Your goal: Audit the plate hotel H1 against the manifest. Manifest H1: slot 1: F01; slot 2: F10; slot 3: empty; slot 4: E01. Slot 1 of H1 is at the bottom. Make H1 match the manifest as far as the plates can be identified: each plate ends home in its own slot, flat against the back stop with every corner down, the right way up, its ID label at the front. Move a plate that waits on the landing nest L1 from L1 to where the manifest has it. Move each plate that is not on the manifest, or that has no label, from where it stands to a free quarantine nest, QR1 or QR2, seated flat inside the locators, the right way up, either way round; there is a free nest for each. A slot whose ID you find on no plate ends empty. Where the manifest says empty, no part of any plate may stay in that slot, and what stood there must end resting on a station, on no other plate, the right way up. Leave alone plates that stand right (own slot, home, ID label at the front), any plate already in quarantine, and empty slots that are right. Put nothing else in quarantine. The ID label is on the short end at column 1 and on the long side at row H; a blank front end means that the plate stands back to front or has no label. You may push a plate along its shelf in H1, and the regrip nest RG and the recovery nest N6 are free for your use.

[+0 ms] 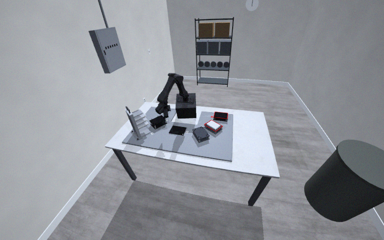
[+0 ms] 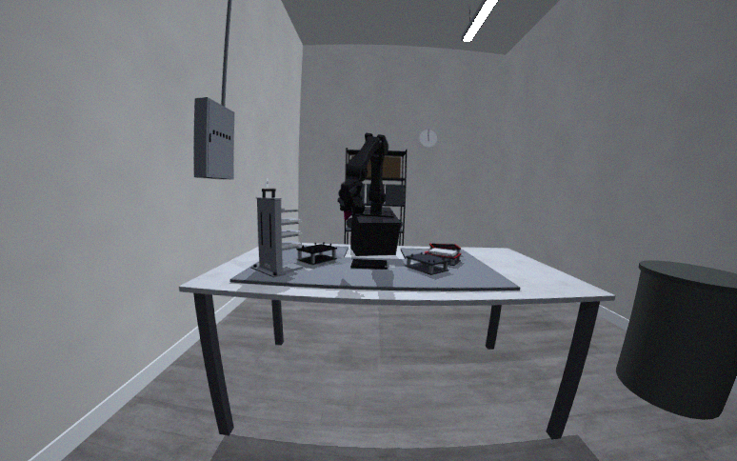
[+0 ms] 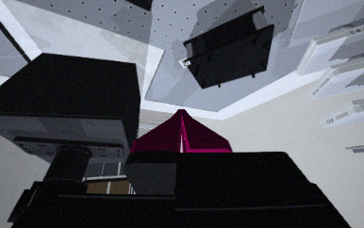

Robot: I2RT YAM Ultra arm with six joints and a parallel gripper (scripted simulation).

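No plate labels are legible in any view, and the plate hotel (image 1: 133, 122), left of centre in the top view, shows shelves too small to check. In the wrist view the gripper (image 3: 181, 134) has its magenta fingers pressed together, holding nothing, below a black nest (image 3: 231, 49).
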